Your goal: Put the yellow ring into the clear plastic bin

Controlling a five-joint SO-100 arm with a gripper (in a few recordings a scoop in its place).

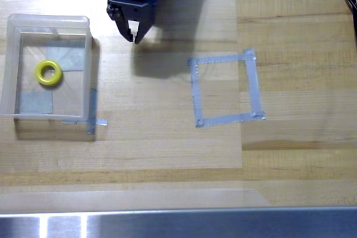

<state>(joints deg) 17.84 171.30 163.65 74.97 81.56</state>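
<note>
Yellow ring [49, 73] lying inside the clear plastic bin [87, 62], at nine o'clock.
Your gripper [135, 35] hangs at twelve o'clock, fingers nearly together, empty; judge the placement done and retreat without clipping the bin.

yellow ring [48, 73] flat inside clear plastic bin [10, 65]

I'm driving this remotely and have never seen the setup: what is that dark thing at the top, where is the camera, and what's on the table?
This is one camera looking straight down on a wooden table. The dark shape at the top is the robot arm's gripper; its two fingers point down the picture, nearly together, holding nothing. On the left stands the clear plastic bin, and the yellow ring already lies flat inside it. Right of centre is a square outline of grey tape stuck to the table.
</note>
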